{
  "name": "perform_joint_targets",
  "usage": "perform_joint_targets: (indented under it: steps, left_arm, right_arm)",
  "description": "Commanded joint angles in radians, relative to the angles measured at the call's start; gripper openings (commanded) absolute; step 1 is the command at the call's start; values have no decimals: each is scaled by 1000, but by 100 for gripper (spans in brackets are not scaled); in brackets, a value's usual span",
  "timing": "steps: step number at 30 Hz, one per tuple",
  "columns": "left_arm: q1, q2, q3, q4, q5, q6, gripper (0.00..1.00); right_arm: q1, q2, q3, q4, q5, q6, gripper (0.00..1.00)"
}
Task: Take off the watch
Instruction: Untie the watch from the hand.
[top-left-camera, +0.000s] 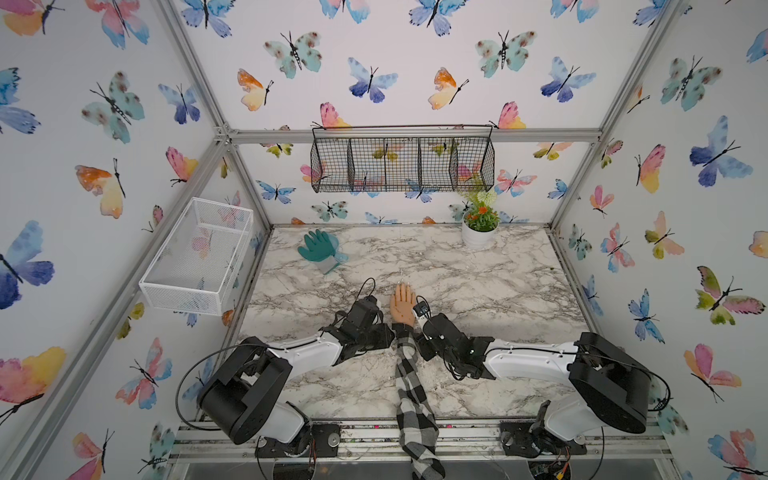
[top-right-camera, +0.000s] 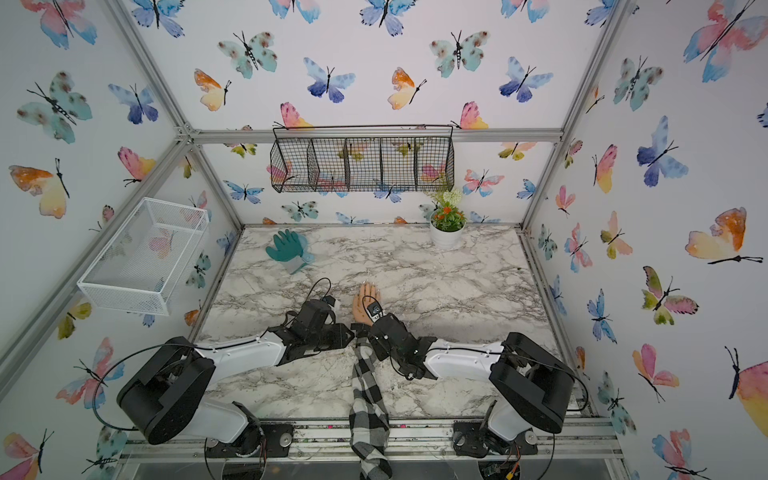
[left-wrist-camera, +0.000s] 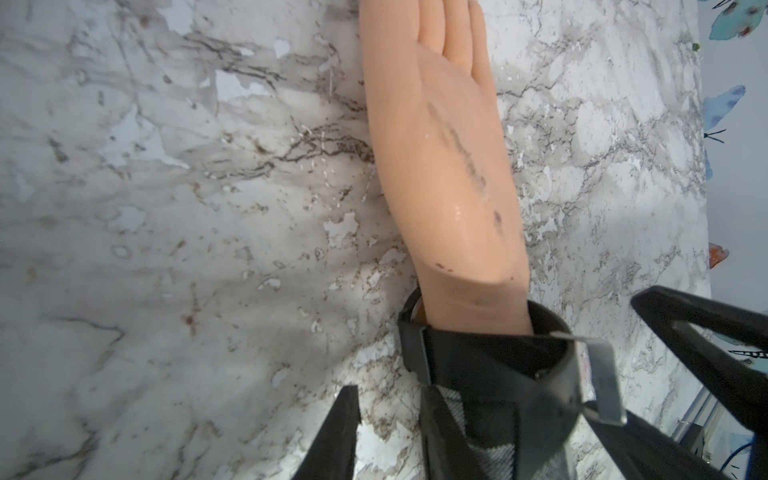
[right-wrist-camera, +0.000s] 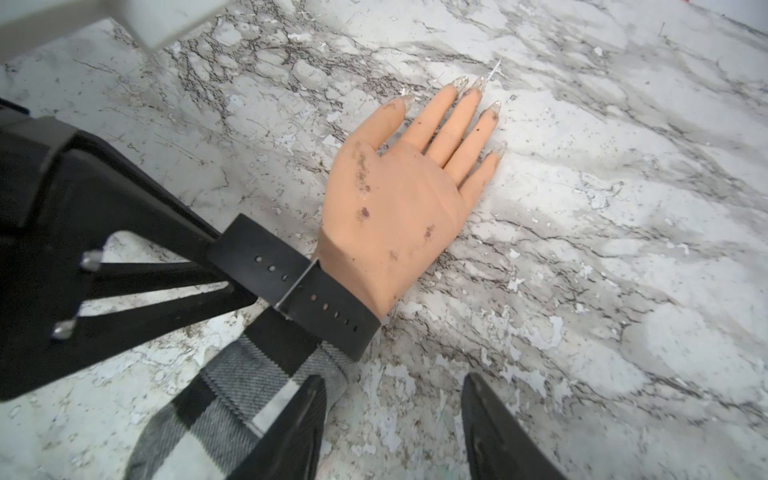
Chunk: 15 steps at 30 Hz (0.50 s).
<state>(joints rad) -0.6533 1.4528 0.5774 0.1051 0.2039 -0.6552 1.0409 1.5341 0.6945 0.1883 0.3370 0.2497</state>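
A mannequin hand lies palm up on the marble table, its arm in a black-and-white plaid sleeve. The watch is a black strap around the wrist; its dial does not show. The strap's free end sticks out past the metal buckle to the tips of my left gripper. Those jaws stand a narrow gap apart, and whether they pinch the strap is unclear. My right gripper is open beside the wrist, one finger over the sleeve's edge and bare marble between the fingers.
A green glove lies at the back left of the table and a white pot of flowers at the back right. A white mesh basket hangs on the left wall and a black wire basket on the back wall.
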Motion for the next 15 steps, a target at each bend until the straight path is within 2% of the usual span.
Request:
perform_joint_targets:
  steps: [1,9,15]
  left_arm:
    - [7,-3,4,-8,-4,0,30]
    - [7,0,0,0,-4,-4,30]
    - [7,3,-9,13,0,-14,30]
  right_arm:
    - [9,12,-1,44,4,-19,56]
    - [10,47,-2,86,-44,-61,56]
    - [15,76,8,104,14,-125,56]
